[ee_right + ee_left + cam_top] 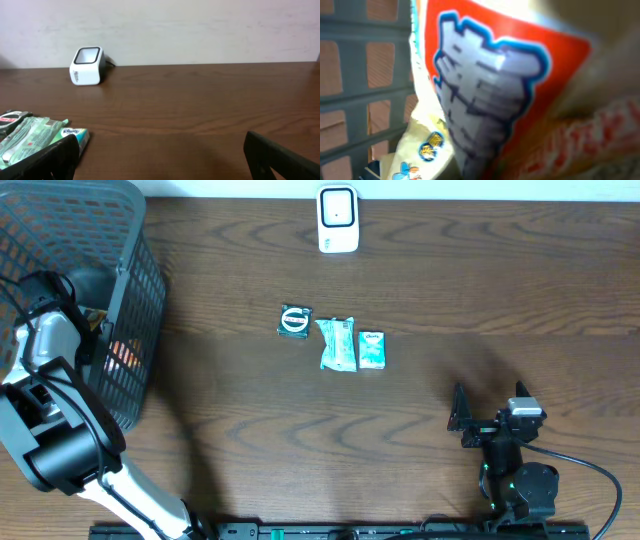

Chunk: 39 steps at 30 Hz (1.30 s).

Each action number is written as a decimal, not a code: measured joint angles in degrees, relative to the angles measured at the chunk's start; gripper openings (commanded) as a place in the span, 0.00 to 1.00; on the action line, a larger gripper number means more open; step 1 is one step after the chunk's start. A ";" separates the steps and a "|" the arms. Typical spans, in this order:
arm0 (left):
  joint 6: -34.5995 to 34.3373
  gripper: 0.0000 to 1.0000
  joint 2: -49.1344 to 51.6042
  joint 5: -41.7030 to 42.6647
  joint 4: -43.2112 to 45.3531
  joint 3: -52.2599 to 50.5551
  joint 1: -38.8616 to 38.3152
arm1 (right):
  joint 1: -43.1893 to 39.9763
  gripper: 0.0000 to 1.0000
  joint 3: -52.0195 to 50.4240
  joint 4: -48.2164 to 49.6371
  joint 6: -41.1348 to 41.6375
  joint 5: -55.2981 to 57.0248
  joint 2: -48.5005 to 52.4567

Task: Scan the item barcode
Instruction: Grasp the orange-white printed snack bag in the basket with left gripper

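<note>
Grey mesh basket [355,100], glossy orange-red packet [560,75], blocky grey lettering outlined blue

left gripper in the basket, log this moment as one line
left gripper: shut, in basket | orange packet: fills left wrist view | right gripper: open, empty | scanner: nothing at it

The table [400,410] is dark brown wood with a bold grain and a soft, smooth sheen. At far left, the basket [135,290] is matt grey plastic lattice. The scanner [338,220] at the far edge is glossy white plastic with a dark, shiny window. The orange-red packet [520,75] is slick printed film that catches the light. The dark packet [294,321], green packet [337,344] and tissue pack [371,350] are glossy, crinkled film wrappers. The fingers [50,160] of the right gripper [160,155] look matt black plastic. The wall [200,25] is matt off-white.
</note>
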 measured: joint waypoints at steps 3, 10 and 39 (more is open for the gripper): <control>-2.49 0.08 -0.22 0.00 -0.07 0.00 0.00 | 0.00 0.99 0.00 0.00 0.00 0.00 0.00; -12.87 0.07 -4.72 1.11 -0.87 -0.07 -0.22 | 0.00 0.99 0.00 0.00 0.00 0.00 0.00; -46.97 0.07 -55.06 34.58 9.92 -0.35 -11.45 | 0.00 0.99 0.00 0.02 0.00 0.02 0.00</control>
